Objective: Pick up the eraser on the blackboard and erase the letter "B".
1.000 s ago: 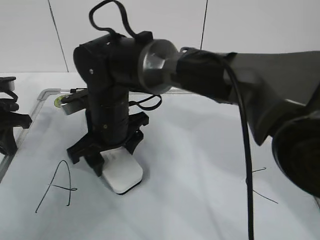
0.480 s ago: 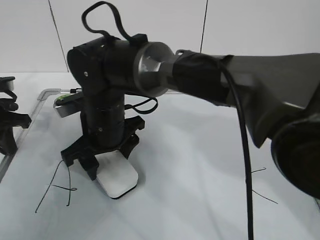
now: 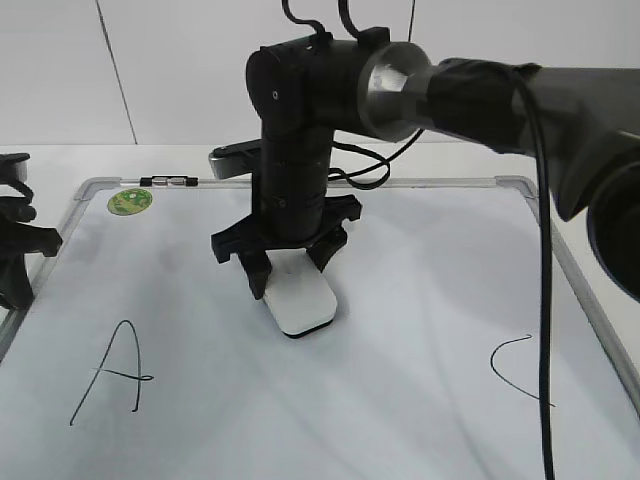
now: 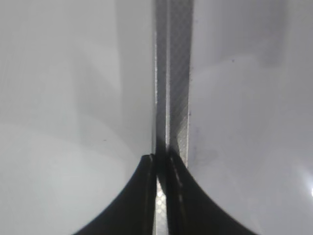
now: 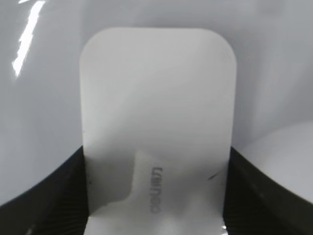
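The white eraser (image 3: 300, 300) sits on the blackboard (image 3: 420, 330) near its middle. My right gripper (image 3: 287, 272) comes down from above and is shut on its far end. In the right wrist view the eraser (image 5: 156, 107) fills the space between the two black fingers (image 5: 156, 196). No letter "B" shows on the board. A letter "A" (image 3: 115, 375) stands at the front left and a "C" (image 3: 515, 368) at the front right. My left gripper (image 3: 15, 262) hangs at the board's left edge. It is shut and empty (image 4: 161, 166) over the grey frame (image 4: 178, 98).
A round green sticker (image 3: 130, 201) and a small black-and-silver marker (image 3: 170, 181) lie at the board's far left corner. The right arm's black cable (image 3: 545, 330) hangs across the right side of the exterior view. A white wall stands behind the table.
My right gripper has carried the eraser from beside the "A" to the right and farther back, toward the board's middle. The "A" and "C" now show in full. The left gripper has not moved.
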Controlling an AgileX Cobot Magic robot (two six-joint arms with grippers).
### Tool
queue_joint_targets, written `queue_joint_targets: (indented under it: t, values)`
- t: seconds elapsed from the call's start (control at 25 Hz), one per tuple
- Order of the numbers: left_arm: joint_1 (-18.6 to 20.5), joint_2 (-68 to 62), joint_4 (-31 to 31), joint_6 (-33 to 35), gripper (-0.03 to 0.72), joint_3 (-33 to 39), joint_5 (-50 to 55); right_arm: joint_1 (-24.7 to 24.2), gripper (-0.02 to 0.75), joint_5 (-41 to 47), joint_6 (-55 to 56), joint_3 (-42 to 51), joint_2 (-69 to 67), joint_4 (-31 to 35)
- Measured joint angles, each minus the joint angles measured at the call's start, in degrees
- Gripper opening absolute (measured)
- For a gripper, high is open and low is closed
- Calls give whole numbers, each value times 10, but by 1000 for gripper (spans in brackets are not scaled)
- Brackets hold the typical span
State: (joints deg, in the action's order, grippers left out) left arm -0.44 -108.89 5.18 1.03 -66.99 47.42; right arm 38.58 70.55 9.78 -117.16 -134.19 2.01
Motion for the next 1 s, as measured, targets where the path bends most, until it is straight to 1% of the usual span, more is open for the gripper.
queue_joint_targets:
  t: [0.2,0.4,0.68,1.0]
  values:
    - [0,0,0,0,16,0,0,-3,530,-1,0,15,26,0]
    - [0,0,0,0,16,0,0,-31,530,-1,0,66,86,2]
    - [0,0,0,0,16,0,0,-105,530,-2,0,181,172,2]
    - [1,0,0,0,16,0,0,-210,530,-2,0,320,277,2]
